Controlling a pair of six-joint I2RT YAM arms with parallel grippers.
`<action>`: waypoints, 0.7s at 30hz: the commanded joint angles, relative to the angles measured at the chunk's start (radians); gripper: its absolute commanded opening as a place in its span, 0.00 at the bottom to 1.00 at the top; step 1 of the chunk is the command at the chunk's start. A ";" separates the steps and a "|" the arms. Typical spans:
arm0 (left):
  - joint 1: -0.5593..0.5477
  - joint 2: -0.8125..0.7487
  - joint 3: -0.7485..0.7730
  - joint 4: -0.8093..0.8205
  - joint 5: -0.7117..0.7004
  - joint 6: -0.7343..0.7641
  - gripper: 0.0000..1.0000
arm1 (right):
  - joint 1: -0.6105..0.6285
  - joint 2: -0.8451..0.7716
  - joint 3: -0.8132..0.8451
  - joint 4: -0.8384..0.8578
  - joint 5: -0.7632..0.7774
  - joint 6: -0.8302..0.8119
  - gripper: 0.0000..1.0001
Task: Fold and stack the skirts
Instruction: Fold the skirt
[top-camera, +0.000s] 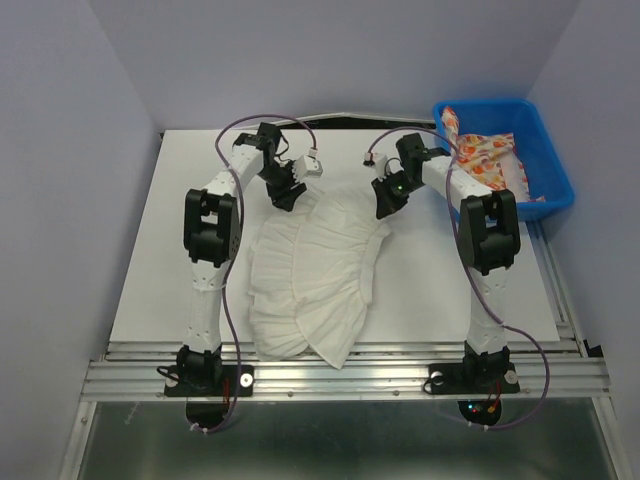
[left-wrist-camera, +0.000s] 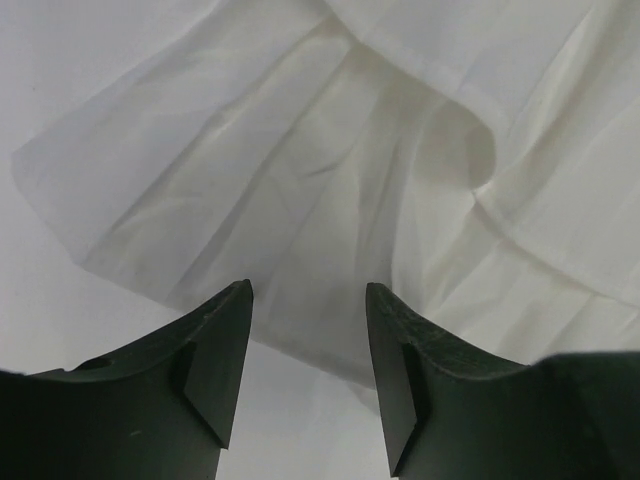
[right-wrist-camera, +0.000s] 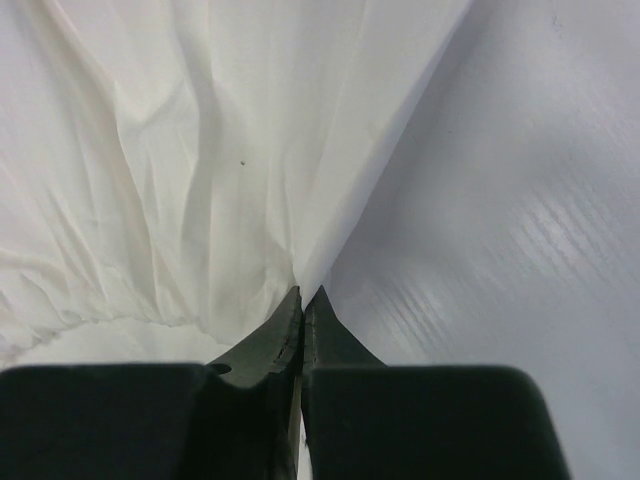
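Right claw (right-wrist-camera: 302, 297): fingers pressed together at the side edge of the white skirt (top-camera: 315, 270), apparently nipping a thin fold where cloth meets the bare table (top-camera: 170, 250). Left claw (left-wrist-camera: 308, 292): fingers spread with nothing between them, poised over the hem end of the same skirt. The white skirt lies fanned across the middle of the table, hem toward the left, one side lapped over the other. The printed skirt (top-camera: 485, 155) sits crumpled in the blue bin (top-camera: 560, 175) at the far right. Risks, as judged: the right claw's hold looks shallow, so a pull could slip the edge free; with only one side held, the ruffles may drag and bunch, skewing the fold
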 joint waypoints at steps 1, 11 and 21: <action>0.004 0.006 0.006 0.072 -0.019 -0.028 0.62 | -0.005 0.002 0.101 -0.028 -0.011 -0.043 0.01; -0.001 0.068 0.060 0.085 -0.007 -0.044 0.39 | -0.005 0.054 0.218 -0.013 0.073 -0.060 0.07; 0.028 -0.056 -0.033 0.054 0.052 -0.002 0.43 | -0.072 0.068 0.338 -0.193 -0.128 0.080 0.78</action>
